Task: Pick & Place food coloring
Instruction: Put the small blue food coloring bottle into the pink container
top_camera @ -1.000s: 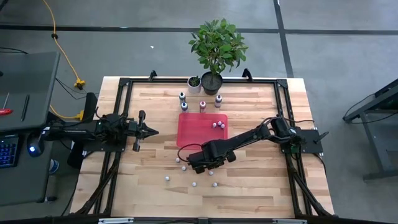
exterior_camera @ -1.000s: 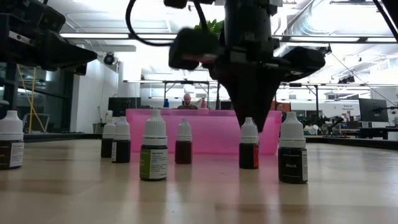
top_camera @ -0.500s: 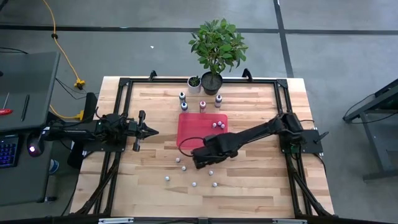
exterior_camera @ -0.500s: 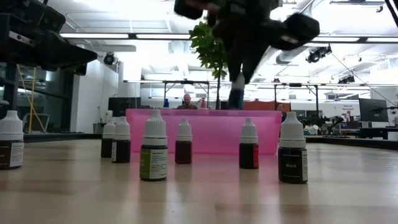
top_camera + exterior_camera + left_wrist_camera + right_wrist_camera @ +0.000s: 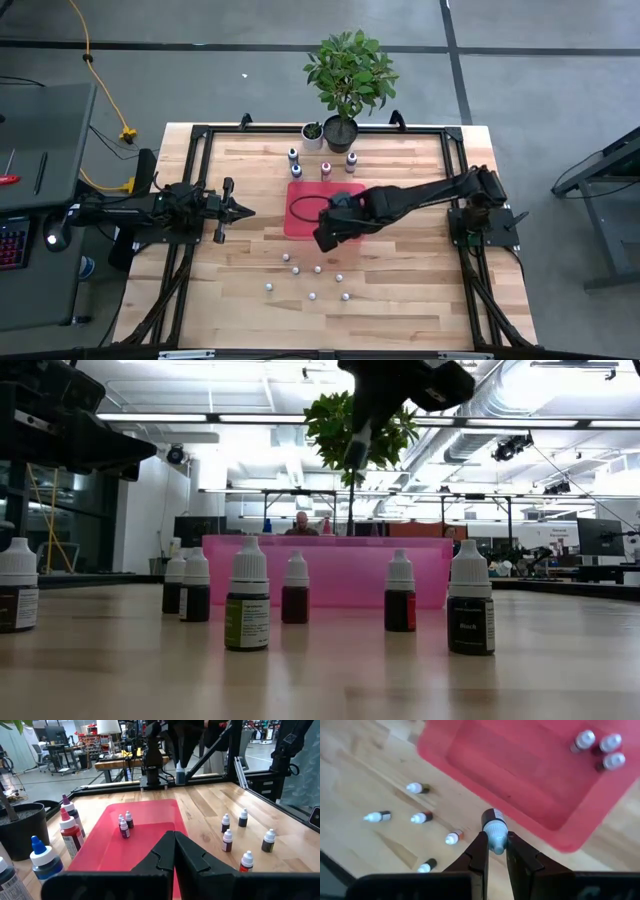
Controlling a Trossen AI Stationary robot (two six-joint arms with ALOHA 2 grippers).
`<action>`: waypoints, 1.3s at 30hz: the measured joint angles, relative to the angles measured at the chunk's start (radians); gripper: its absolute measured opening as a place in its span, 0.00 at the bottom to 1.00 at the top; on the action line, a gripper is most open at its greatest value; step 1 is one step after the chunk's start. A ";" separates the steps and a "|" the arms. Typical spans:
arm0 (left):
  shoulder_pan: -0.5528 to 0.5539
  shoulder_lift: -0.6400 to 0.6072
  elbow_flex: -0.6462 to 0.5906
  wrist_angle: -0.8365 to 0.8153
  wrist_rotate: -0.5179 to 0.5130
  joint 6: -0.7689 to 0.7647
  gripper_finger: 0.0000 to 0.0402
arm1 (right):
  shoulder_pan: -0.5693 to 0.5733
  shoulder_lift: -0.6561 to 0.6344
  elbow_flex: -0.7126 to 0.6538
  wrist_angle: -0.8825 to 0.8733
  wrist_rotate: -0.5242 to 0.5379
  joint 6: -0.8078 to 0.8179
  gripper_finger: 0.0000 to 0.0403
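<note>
Above the red tray's [image 5: 300,200] near edge, right gripper [image 5: 494,845] pinched on a food coloring bottle [image 5: 494,827], cap-up, tray edge and bare table below.

One tiny food coloring bottle [image 5: 493,827] with a whitish cap is held up in the air above the red tray's edge. Three little bottles [image 5: 599,747] are seen standing together in the tray. More bottles [image 5: 315,280] are spread on the wooden table nearby.
</note>
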 joint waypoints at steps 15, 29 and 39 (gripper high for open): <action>0.000 0.000 0.000 0.000 0.000 0.000 0.00 | -0.154 0.006 0.000 -0.140 -0.082 -0.389 0.09; 0.000 0.000 0.000 0.000 -0.002 0.000 0.00 | -0.241 0.138 -0.003 -0.173 -0.148 -0.381 0.09; 0.000 0.000 0.000 0.000 -0.005 0.000 0.00 | -0.282 0.217 -0.003 -0.165 -0.154 -0.346 0.10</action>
